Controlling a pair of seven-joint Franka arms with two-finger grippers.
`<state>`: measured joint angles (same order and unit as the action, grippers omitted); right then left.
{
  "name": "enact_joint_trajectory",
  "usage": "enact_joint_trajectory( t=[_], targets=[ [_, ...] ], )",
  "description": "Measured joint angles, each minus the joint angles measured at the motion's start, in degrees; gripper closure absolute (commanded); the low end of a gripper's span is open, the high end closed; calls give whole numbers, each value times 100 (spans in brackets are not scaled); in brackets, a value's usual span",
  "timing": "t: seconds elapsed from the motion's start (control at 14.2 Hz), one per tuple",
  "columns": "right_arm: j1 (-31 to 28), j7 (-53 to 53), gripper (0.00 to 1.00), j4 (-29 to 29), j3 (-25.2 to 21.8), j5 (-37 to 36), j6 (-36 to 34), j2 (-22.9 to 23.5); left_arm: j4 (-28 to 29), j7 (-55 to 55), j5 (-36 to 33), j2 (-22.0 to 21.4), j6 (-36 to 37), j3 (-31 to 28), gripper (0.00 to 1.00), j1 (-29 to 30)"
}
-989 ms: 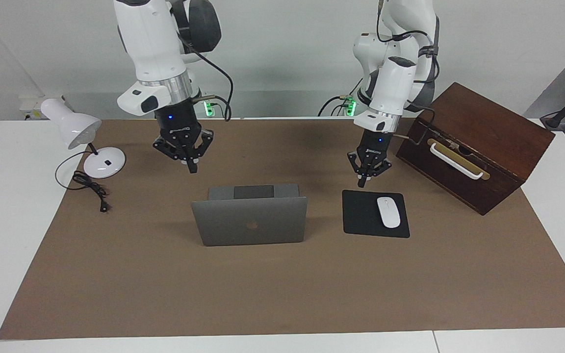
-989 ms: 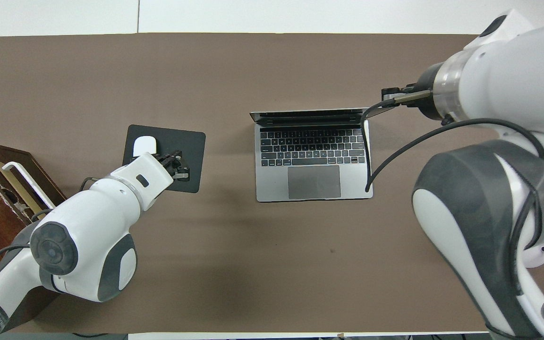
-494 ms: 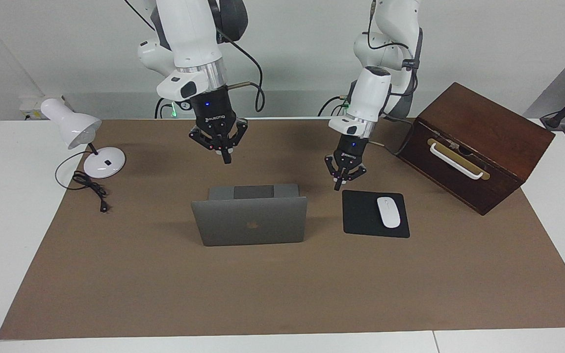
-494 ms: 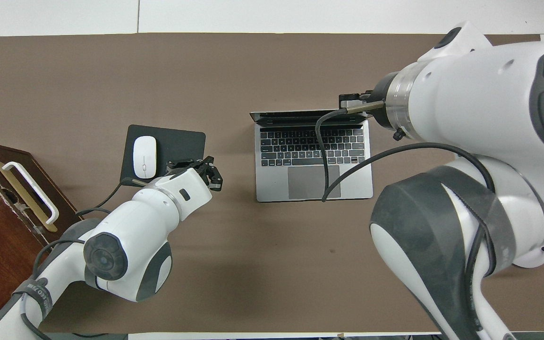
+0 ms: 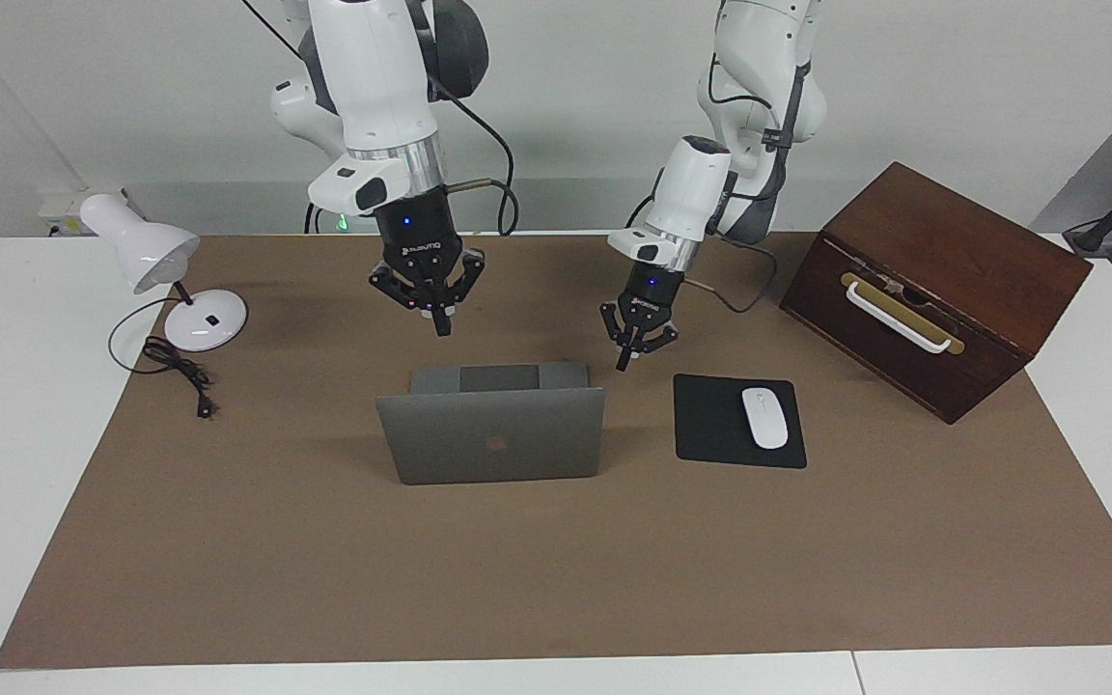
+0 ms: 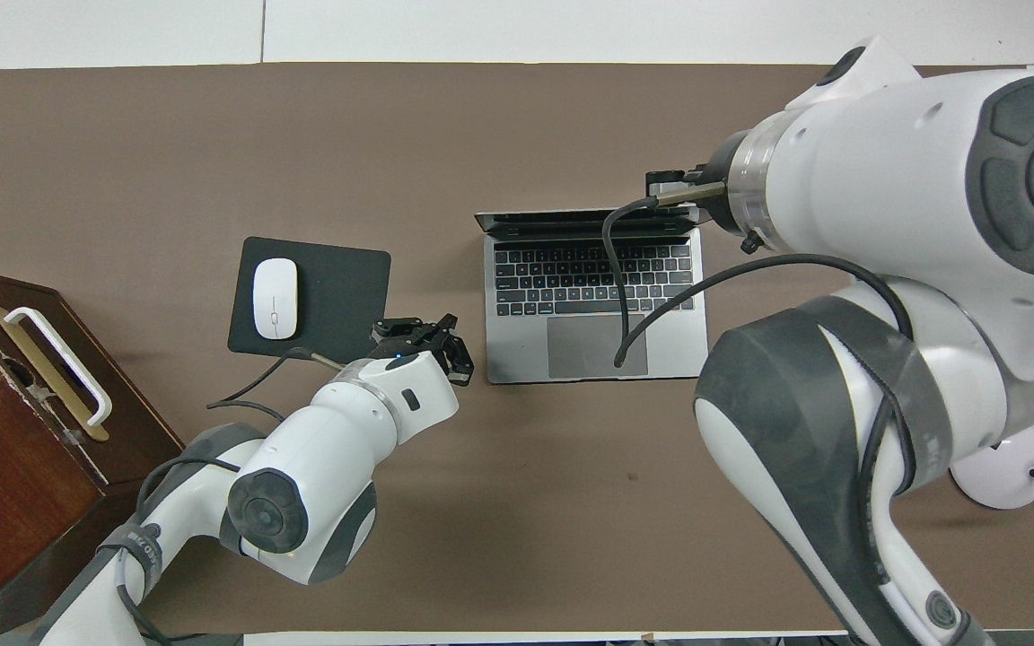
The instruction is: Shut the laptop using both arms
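The silver-grey laptop point(image 5: 490, 434) stands open in the middle of the brown mat, its lid upright with the apple logo showing; its keyboard shows in the overhead view point(image 6: 593, 287). My right gripper point(image 5: 441, 326) hangs shut and empty in the air over the laptop's half toward the right arm's end; in the overhead view the arm's wrist hides it. My left gripper point(image 5: 625, 363) is shut and empty, low beside the laptop's base, between the laptop and the mouse pad; it also shows in the overhead view point(image 6: 434, 334). Neither gripper touches the laptop.
A black mouse pad point(image 5: 710, 425) with a white mouse point(image 5: 764, 417) lies beside the laptop toward the left arm's end. A brown wooden box point(image 5: 937, 285) with a white handle stands past it. A white desk lamp point(image 5: 146, 253) with its cord stands at the right arm's end.
My left gripper has moved from over the mouse pad's edge to beside the laptop. My right gripper has swung toward the laptop. The laptop has not moved.
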<state>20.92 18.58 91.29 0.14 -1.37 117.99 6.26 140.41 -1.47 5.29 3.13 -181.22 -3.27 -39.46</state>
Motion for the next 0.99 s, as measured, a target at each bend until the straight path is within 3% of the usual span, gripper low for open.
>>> enact_joint_trajectory(
  t=[0.99],
  targets=[
    [-80, 0, 100, -954, -35, -283, 101, 1006, 6, 49, -1, 1290, -1568, -3, 100, -553]
  ],
)
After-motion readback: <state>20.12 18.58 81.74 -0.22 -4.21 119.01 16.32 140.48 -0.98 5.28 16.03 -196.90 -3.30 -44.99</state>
